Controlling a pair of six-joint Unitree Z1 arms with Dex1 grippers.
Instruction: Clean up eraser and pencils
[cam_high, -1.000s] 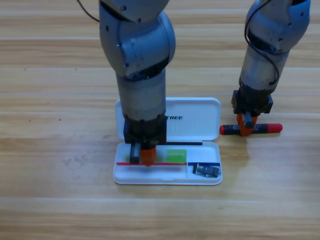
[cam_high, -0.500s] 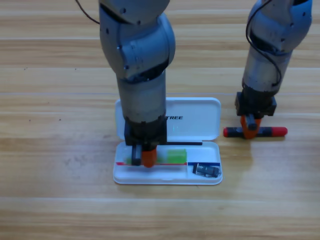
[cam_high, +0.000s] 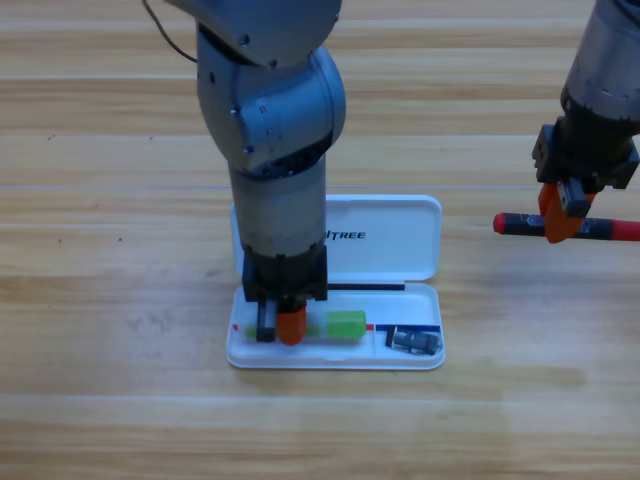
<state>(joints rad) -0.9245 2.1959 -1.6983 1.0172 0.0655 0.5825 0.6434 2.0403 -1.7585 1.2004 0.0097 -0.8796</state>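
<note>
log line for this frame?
left gripper: in case at green pencil | right gripper: holding black pencil | eraser: in case

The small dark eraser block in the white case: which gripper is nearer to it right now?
Left. The left gripper is down in the white case's long compartment over the light green pencil, just left of the eraser. The right gripper holds the black pencil up at the right edge.

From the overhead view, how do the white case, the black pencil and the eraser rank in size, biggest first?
1. White case, lying open, clearly largest.
2. Black pencil, gripped by the right tool; it may be lifted nearer the camera, and its middle is hidden.
3. Eraser, in the case's small right compartment, smallest.
</note>
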